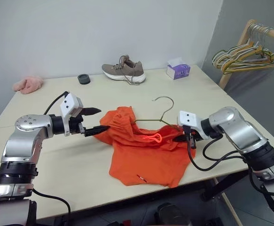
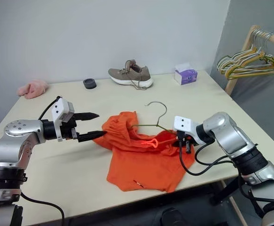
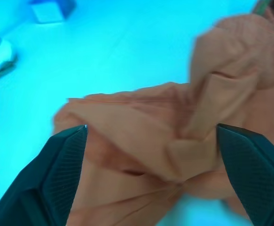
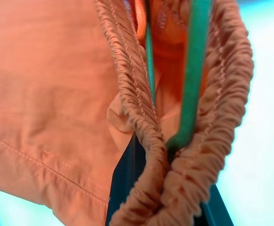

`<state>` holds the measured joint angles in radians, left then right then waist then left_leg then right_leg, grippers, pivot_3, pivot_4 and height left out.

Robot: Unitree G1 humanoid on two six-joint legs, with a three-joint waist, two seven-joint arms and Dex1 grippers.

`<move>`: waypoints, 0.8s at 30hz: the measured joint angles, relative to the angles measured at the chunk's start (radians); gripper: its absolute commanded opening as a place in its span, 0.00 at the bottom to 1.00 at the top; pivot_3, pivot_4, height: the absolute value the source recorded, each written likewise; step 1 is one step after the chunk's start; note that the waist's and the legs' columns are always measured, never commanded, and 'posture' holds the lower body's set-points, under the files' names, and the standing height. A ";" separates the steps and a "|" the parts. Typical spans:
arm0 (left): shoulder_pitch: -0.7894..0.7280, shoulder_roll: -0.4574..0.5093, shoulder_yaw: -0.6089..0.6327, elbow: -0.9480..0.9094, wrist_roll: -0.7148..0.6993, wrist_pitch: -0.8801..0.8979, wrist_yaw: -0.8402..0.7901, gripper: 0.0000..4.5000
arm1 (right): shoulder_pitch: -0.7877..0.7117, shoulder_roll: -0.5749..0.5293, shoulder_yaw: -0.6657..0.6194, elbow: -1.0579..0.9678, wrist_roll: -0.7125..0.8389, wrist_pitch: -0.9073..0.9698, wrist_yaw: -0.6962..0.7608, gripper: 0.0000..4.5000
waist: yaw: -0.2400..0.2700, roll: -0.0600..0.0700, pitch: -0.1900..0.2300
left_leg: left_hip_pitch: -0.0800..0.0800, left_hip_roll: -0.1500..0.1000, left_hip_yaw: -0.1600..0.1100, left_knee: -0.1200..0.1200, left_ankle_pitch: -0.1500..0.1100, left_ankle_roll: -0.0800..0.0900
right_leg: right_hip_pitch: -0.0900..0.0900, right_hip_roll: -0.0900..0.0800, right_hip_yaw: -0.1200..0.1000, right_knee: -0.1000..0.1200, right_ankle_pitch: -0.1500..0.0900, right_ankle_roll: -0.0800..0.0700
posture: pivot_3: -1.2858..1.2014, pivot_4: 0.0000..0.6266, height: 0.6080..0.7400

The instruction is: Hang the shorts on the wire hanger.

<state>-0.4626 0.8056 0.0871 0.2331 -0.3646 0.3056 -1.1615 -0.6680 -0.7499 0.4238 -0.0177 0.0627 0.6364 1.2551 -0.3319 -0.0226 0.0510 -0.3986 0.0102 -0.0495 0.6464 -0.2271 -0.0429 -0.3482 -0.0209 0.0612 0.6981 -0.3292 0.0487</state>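
The orange shorts (image 1: 144,157) lie crumpled on the table, waistband toward the back. The wire hanger (image 1: 151,121) lies partly inside them, with its hook (image 1: 165,100) sticking out behind. My left gripper (image 1: 102,119) is open at the shorts' left edge, one finger above and one finger (image 3: 57,174) at the bunched fabric (image 3: 174,141), holding nothing. My right gripper (image 1: 180,137) is shut on the gathered waistband (image 4: 146,127) at the shorts' right side. The green wire (image 4: 193,84) bends inside that fold, just above the fingers.
A brown shoe (image 1: 125,70), a purple tissue box (image 1: 177,70), a black round lid (image 1: 83,78) and a pink fuzzy cloth (image 1: 27,84) sit along the table's back. A wooden rack with bunched hangers (image 1: 245,56) stands at the right. The table's front edge (image 1: 141,197) is near the shorts.
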 measured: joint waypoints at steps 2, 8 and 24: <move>-0.004 -0.003 0.000 0.007 -0.001 -0.007 0.002 1.00 | 0.022 -0.008 -0.024 -0.001 0.012 0.040 -0.015 0.00 | -0.003 0.000 0.000 | 0.000 0.000 0.000 0.000 0.000 0.000 | 0.000 0.000 0.000 0.000 0.000 0.000 | 0.38 0.00 1.00; -0.002 -0.027 -0.002 -0.047 -0.041 0.043 -0.009 1.00 | 0.117 -0.030 -0.189 -0.039 0.097 0.227 -0.092 0.00 | 0.000 0.000 0.000 | -0.001 0.000 0.000 -0.001 0.000 0.000 | 0.000 0.000 -0.001 0.000 0.000 0.000 | 0.37 0.00 1.00; -0.203 -0.333 -0.165 -0.335 -0.310 0.391 0.014 1.00 | 0.475 -0.048 -0.765 -0.356 0.241 0.784 -0.461 0.00 | -0.056 0.002 -0.002 | 0.003 -0.002 0.004 0.000 0.000 0.000 | 0.005 0.004 0.002 -0.002 -0.003 0.005 | 0.32 0.00 1.00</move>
<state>-0.6655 0.4729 -0.0783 -0.1023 -0.6750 0.6971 -1.1473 -0.1932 -0.7978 -0.3413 -0.3735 0.3039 1.4209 0.7943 -0.3879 -0.0207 0.0492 -0.3954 0.0084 -0.0457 0.6464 -0.2271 -0.0427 -0.3427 -0.0170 0.0635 0.6965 -0.3322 0.0538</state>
